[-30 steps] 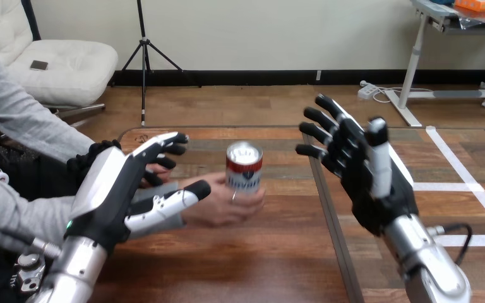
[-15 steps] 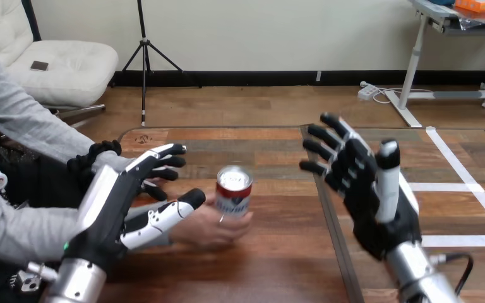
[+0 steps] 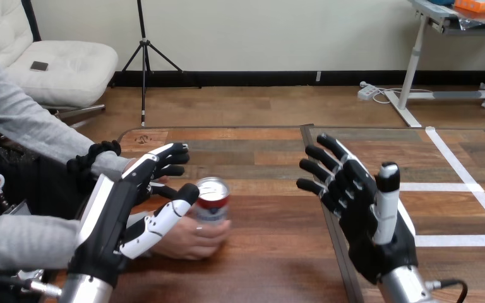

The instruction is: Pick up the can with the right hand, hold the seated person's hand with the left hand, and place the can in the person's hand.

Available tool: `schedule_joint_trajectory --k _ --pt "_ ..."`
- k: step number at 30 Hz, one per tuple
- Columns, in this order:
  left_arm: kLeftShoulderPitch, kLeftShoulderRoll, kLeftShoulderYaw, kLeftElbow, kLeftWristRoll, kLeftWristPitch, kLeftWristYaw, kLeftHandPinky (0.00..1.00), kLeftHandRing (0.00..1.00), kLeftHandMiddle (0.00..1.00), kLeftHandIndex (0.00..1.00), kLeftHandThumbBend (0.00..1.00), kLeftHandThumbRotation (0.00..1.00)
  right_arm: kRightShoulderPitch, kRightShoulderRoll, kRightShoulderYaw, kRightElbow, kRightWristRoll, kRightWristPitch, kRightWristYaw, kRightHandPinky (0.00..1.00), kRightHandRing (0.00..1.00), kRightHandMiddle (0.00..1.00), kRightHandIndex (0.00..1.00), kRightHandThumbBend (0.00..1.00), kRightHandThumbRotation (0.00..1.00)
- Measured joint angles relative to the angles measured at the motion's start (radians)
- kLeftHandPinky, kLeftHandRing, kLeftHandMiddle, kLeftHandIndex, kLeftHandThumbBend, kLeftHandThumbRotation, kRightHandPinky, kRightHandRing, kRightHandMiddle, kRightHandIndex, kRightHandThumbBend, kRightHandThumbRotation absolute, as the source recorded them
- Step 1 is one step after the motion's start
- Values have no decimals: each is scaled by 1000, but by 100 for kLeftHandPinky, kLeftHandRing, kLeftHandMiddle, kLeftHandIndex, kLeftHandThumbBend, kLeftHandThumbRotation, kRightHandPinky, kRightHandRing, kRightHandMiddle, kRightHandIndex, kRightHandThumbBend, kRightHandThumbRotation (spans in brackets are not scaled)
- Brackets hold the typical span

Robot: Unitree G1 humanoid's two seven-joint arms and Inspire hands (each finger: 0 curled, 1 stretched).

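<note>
The can [image 3: 212, 201] stands upright in the person's hand [image 3: 188, 238], left of the middle of the wooden table [image 3: 265, 259]; its silver top faces up and its red and white side shows above the person's fingers, which wrap round its lower part from below and from the near side. The robot's left hand [image 3: 117, 218] comes up from the view's lower left corner on its silver forearm [image 3: 87, 291] and hovers over the person's wrist and the back of that hand, with its white-shelled back turned up and to the left. Its fingers [image 3: 164, 159] are partly bent and slightly apart, pointing away across the table, and they close on nothing. Its thumb [image 3: 164, 218] stretches out above the person's hand toward the can, with its black tip just beside the can's left side; whether the tip touches the can cannot be told. The thumb is not curled round the person's hand, so this hand is partly open and hovers over the person's hand rather than clasping it. The robot's right hand [image 3: 363, 211] is raised at the right, well apart from the can, with its dark palm turned toward the can, its fingers straight and splayed, its thumb upright, and nothing in it
</note>
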Motion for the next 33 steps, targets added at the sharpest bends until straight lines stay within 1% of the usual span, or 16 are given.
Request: schedule_joint_trajectory --k 3,7,9,13,16,20,23,25,26,33 --pt "15 -15 0 -1 -38 -23 -15 62 80 81 82 58 76 11 5 1 0 0 -10 4 80 85 87 88 100 100" --pt "40 -32 -2 -1 -111 -70 -60 61 80 82 83 56 77 24 8 2 -2 0 -22 8 84 87 88 88 100 100" --pt "53 -42 -2 -1 -146 -92 -83 59 80 81 84 58 81 29 9 4 -3 0 -28 8 87 88 88 87 100 100" --pt "73 -56 -2 -1 -182 -116 -114 58 80 81 85 58 84 36 11 8 -4 -1 -40 9 88 89 89 87 100 100" --pt "92 -65 -2 -6 -193 -121 -130 58 80 81 85 59 86 43 12 11 -7 -2 -50 14 89 90 89 88 100 100" --pt "118 -79 -2 -16 -208 -121 -148 61 84 84 87 57 87 53 12 14 -10 -5 -63 22 88 89 89 88 100 100" --pt "136 -91 -2 -20 -219 -121 -156 62 85 84 87 57 87 61 12 16 -11 -19 -82 22 88 89 88 87 100 100" --pt "147 -101 -2 -21 -224 -121 -158 64 85 85 88 56 87 67 12 18 -11 -28 -95 22 87 88 88 87 99 100" --pt "150 -105 -2 -21 -224 -121 -159 67 86 86 89 54 87 69 12 19 -11 -30 -101 23 87 87 87 87 98 100" --pt "170 -129 -1 -21 -233 -121 -171 75 88 89 93 52 85 80 12 27 -11 -35 -140 27 85 86 86 86 97 100"
